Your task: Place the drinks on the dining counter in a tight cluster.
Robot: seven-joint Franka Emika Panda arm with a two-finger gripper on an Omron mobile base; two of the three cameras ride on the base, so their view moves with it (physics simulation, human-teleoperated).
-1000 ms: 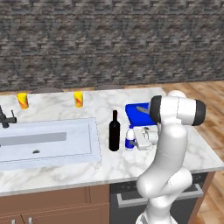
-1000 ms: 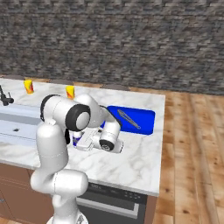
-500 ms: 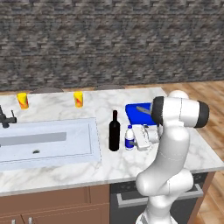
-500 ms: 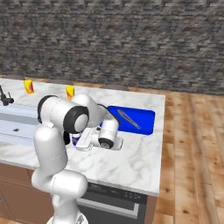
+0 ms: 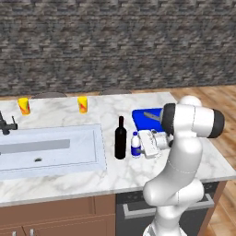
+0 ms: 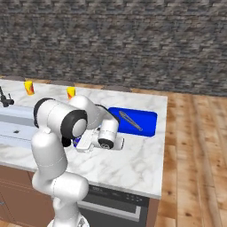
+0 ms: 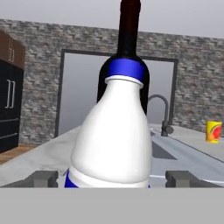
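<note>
On the dining counter (image 5: pixel 115 177), right of the sink, the tall black wine bottle (image 5: pixel 120 138) stands upright. The small white bottle with a blue label (image 5: pixel 135 145) stands right beside it on its right. My gripper (image 5: pixel 144 144) reaches in level from the right and is open, one finger on each side of the white bottle. In the hand view the white bottle (image 7: pixel 116 131) stands close up with the wine bottle (image 7: pixel 130 26) right behind it, and both fingertips (image 7: pixel 43 178) stand clear of its sides. In the right base view the gripper (image 6: pixel 82 144) is only partly behind my arm.
A blue tray (image 5: pixel 145 116) holding a utensil lies just behind my hand. The inset sink (image 5: pixel 46 150) and black faucet (image 5: pixel 5 124) are to the left. Two yellow cups (image 5: pixel 24 105) (image 5: pixel 82 104) stand at the counter's back edge. The counter ends close on the right.
The jaws have spread wider and let go of the white bottle, which stands in the same spot next to the wine bottle. The arm has barely moved.
</note>
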